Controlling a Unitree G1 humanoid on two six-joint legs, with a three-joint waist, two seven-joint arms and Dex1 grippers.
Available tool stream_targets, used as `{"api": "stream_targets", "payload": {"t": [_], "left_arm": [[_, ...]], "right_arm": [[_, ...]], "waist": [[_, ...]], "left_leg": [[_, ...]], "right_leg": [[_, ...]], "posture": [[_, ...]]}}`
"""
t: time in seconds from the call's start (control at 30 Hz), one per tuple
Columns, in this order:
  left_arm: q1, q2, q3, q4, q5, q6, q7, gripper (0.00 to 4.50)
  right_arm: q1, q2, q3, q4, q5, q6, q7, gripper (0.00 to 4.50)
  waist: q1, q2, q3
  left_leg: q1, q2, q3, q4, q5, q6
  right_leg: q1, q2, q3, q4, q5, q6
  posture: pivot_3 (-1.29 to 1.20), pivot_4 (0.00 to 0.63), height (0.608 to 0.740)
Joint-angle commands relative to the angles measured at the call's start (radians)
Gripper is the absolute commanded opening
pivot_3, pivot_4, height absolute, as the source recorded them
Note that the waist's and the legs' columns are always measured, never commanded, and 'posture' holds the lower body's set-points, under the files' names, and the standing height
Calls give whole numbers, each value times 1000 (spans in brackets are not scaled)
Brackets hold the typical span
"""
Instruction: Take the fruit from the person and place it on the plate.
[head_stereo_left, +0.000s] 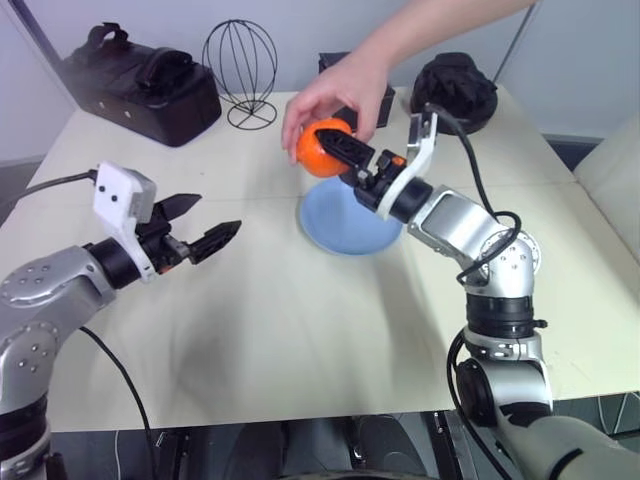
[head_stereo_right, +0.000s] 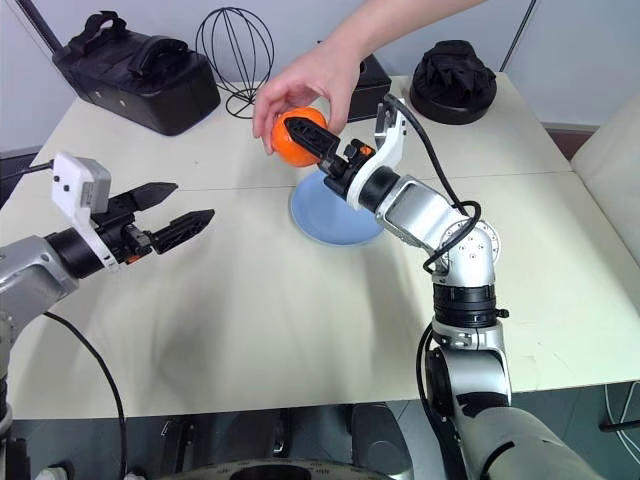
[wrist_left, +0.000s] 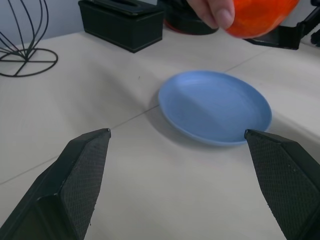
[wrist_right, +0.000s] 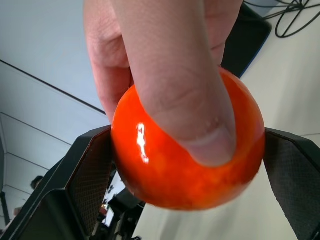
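Note:
A person's hand (head_stereo_left: 335, 95) reaches in from the far right and holds the round orange fruit (head_stereo_left: 316, 150) from above, a little over the far-left rim of the light blue plate (head_stereo_left: 345, 225). My right gripper (head_stereo_left: 335, 150) is open, with a black finger on each side of the fruit (wrist_right: 185, 160); the person's thumb (wrist_right: 185, 100) still lies across the fruit. I cannot tell whether the fingers touch the fruit. My left gripper (head_stereo_left: 218, 212) stands open and empty over the table, left of the plate (wrist_left: 215, 107) and pointing toward it.
Along the table's far edge sit a black bag (head_stereo_left: 140, 80), a wire ball-shaped stand (head_stereo_left: 240, 60), a black box (head_stereo_left: 385, 100) and a round black object (head_stereo_left: 455, 90). Bare table (head_stereo_left: 280, 330) lies between my arms and the front edge.

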Motion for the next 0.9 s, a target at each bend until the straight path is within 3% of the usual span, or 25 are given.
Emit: {"api": "stream_targets", "payload": {"t": [0.03,0.2,0.23,0.33,0.73,0.9], "left_arm": [[3,11,31,-37,-16,-4,9,4462],[3,10,28,-37,-19,-5,16,4462],[4,10,28,-37,-19,-6,17,4500],[1,8,23,-33,-18,-8,18,4500],[-7,3,12,-23,-13,-14,15,4500],[-5,-1,8,-19,-6,-19,13,4500]], "right_arm": [[-31,11,-19,-19,-13,-4,24,4500],[-37,19,-24,-23,-33,-2,29,4500],[-37,20,-25,-24,-36,-3,29,3978],[-40,19,-27,-27,-44,3,33,3142],[-29,0,-41,-44,-71,31,42,3122],[-10,-81,10,-95,-233,42,123,3122]], "waist": [[1,0,0],[0,0,0],[0,0,0],[0,0,0],[0,0,0],[2,1,0]], "left_leg": [[0,0,0,0,0,0],[0,0,0,0,0,0],[0,0,0,0,0,0],[0,0,0,0,0,0],[0,0,0,0,0,0],[0,0,0,0,0,0]], "right_leg": [[0,0,0,0,0,0],[0,0,0,0,0,0],[0,0,0,0,0,0],[0,0,0,0,0,0],[0,0,0,0,0,0],[0,0,0,0,0,0]], "posture": [[0,150,740],[0,150,740],[0,150,740],[0,150,740],[0,150,740],[0,150,740]]}}
